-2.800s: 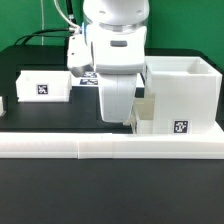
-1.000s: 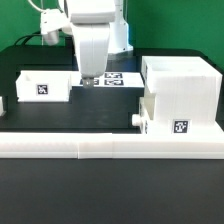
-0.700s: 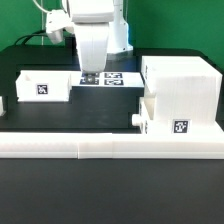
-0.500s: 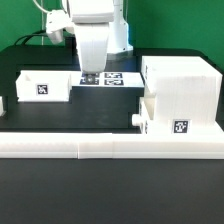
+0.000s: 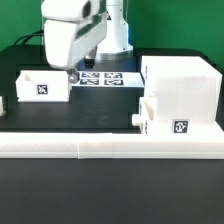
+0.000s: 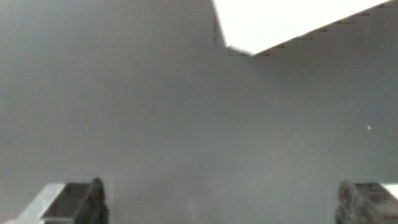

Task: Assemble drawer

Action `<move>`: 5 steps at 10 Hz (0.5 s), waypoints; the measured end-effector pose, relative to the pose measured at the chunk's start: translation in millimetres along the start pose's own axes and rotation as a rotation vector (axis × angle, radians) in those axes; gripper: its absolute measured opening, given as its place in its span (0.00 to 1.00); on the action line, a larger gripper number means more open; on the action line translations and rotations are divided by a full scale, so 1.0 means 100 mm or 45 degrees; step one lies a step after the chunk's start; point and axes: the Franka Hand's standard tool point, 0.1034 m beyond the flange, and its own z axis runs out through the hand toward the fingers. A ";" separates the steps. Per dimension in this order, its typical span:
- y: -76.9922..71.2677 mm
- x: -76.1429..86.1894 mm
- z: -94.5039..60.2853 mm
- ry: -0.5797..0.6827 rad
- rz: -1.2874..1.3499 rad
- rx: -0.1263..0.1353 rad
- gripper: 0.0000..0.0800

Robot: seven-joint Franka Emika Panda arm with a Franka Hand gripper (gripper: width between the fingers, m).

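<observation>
The drawer's tall white housing (image 5: pixel 182 88) stands at the exterior view's right, against the low white barrier. A small knobbed tray (image 5: pixel 152 116) sits partly pushed into its lower part, knob toward the exterior view's left. A second open-top tray (image 5: pixel 42 85) with a tag lies at the exterior view's left. My gripper (image 5: pixel 71 72) hangs just above the table beside that tray's right end. In the wrist view its fingers (image 6: pixel 77 203) stand wide apart with nothing between them, over dark table, with a white corner (image 6: pixel 302 22) of a part ahead.
The marker board (image 5: pixel 105 77) lies flat at the back middle. The long low white L-shaped barrier (image 5: pixel 110 147) runs along the front. Another white part (image 5: pixel 2 104) shows at the far left edge. Cables trail behind the arm.
The arm has moved from the housing toward the exterior view's left, past the marker board, and now tilts down beside the left tray. The small tray stays partly in the housing.
</observation>
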 end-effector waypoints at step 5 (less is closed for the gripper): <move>-0.16 -0.41 0.10 0.066 0.420 -0.100 0.81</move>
